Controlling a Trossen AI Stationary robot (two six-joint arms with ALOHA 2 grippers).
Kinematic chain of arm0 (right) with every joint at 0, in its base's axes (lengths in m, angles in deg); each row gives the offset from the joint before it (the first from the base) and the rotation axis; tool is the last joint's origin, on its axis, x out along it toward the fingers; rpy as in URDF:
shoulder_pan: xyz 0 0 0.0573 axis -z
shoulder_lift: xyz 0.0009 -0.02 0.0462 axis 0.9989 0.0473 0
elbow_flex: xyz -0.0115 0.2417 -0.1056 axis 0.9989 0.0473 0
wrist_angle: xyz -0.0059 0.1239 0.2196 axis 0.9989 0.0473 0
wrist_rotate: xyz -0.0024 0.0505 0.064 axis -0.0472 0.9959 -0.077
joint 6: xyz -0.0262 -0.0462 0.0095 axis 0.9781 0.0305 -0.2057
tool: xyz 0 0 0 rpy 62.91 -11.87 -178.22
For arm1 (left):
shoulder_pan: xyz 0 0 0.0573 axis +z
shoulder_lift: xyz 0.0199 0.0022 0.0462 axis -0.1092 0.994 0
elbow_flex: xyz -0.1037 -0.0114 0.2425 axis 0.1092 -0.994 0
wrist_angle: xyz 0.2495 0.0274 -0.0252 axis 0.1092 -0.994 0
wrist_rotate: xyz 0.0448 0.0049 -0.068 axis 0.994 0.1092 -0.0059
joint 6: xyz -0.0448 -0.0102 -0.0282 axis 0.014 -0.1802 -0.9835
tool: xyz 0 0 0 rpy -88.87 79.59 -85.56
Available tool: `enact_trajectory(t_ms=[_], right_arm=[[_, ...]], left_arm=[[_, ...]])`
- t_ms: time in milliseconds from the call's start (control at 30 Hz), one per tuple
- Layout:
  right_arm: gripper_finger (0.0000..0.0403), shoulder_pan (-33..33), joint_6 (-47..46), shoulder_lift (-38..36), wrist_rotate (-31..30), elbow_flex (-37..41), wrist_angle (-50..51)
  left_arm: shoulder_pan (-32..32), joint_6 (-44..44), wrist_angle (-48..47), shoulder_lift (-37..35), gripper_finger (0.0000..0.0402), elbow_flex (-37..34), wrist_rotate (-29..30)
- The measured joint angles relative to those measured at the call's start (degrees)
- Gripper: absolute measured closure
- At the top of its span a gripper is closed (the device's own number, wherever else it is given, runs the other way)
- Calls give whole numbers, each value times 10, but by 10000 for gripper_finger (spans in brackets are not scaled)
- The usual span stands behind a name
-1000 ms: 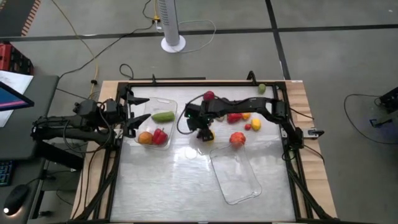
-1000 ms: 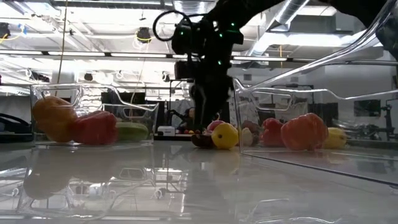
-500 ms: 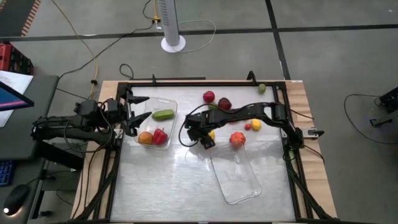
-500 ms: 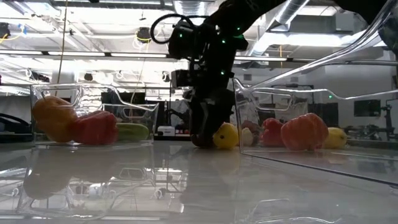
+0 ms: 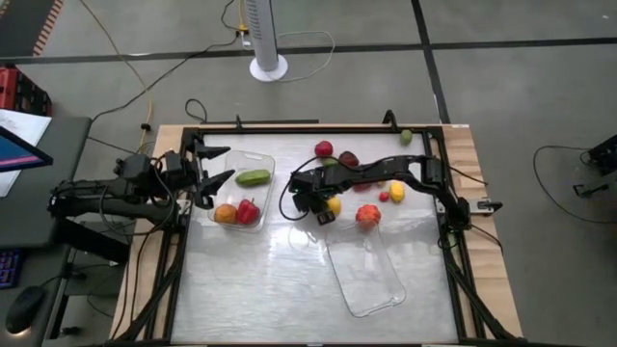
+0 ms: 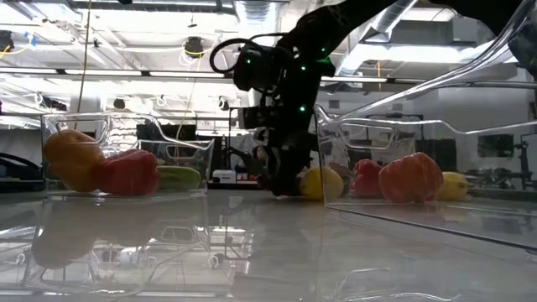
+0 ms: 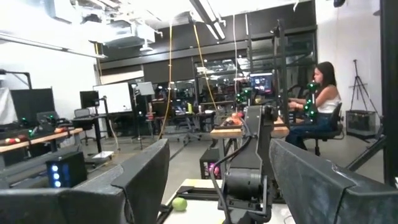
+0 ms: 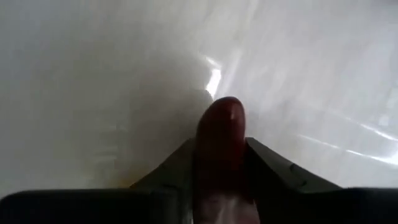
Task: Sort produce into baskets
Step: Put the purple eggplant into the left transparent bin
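**Q:** Produce on the table, where does it lie, and which piece is in hand?

**A:** A green piece (image 5: 254,178), an orange one (image 5: 225,214) and a red one (image 5: 248,210) sit in the left basket (image 5: 262,159). The right basket (image 5: 381,289) holds nothing visible. Loose pieces lie near the table's far side, among them a yellow fruit (image 5: 333,204) and a red-orange fruit (image 5: 367,216). The right gripper (image 5: 318,208), low over the table just beside the yellow fruit, has its fingers closed on a dark maroon piece (image 8: 219,146).

**Q:** And the left gripper (image 5: 214,166)?

**A:** It waits at the left basket's outer edge, fingers spread wide, holding nothing.

**Q:** What could go wrong from here?

**A:** The maroon piece looks smooth and rounded and juts past the fingertips, so it may squirt out during a lift. The yellow fruit sits close enough that a swing of the arm could knock it rolling. The right basket lies skewed, so a release near its rim could miss.
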Motion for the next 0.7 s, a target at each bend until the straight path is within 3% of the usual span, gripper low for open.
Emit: enact_trajectory(t_ms=[100,333,700], right_arm=[[284,-1,12,0,-36,-20,2],[262,-6,19,0,-36,-109,16],[267,-19,53,-1,114,-149,-308]], left_arm=[[0,4,8,-1,136,0,6],[0,12,10,-27,136,0,9],[0,-8,-4,-41,136,0,8]])
